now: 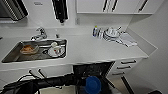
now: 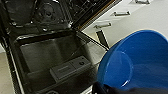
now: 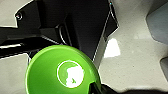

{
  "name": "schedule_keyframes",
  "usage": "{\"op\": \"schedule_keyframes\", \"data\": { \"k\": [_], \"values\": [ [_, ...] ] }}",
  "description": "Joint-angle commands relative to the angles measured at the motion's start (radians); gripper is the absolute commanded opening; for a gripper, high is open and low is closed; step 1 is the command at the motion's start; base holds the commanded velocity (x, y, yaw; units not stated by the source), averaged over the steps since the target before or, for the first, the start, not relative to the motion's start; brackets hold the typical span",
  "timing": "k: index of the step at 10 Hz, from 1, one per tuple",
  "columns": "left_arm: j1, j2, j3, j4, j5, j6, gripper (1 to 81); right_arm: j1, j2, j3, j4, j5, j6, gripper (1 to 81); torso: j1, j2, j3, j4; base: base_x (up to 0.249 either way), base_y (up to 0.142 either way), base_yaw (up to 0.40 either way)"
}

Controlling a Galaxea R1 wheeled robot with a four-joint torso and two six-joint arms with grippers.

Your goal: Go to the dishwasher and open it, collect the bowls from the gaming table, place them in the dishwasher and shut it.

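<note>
The dishwasher (image 1: 93, 69) stands open under the white counter, its dark door (image 2: 51, 56) folded down with the detergent box (image 2: 70, 68) showing. My left arm reaches in from the left, and the left gripper (image 1: 84, 84) is shut on a blue bowl (image 1: 92, 85) that hangs over the open door. In the left wrist view the blue bowl (image 2: 136, 62) is large beside the gripper (image 2: 102, 89). My right gripper (image 3: 99, 89) is shut on the rim of a light green bowl (image 3: 61, 72), above pale floor and the robot's dark body. The gaming table is out of view.
A steel sink (image 1: 15, 55) on the left holds an orange dish (image 1: 29, 49) and white crockery; a tap (image 1: 39, 34) stands behind it. Stacked dishes (image 1: 112, 33) and a bottle sit at the counter's back right. White drawers with black handles (image 1: 125, 66) flank the dishwasher.
</note>
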Motion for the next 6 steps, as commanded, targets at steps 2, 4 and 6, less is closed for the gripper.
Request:
{"op": "schedule_keyframes", "data": {
  "k": [2,4,6],
  "values": [
    [-0.178,0.050,0.019,-0.036,0.079,-0.013,1.0,-0.003,-0.027,0.003,-0.009,-0.054,0.002,1.0,0.000,0.000,-0.121,0.000,0.000,0.000,0.000],
    [-0.195,0.069,0.014,-0.038,0.084,-0.013,1.0,-0.003,-0.025,0.003,-0.009,-0.054,0.002,1.0,0.000,0.001,-0.119,0.000,0.000,0.000,0.000],
    [-0.221,0.081,0.003,-0.044,0.105,-0.013,1.0,-0.005,-0.025,0.003,-0.009,-0.054,0.002,1.0,0.001,0.001,-0.145,0.000,0.000,0.000,0.000]
  ]
}}
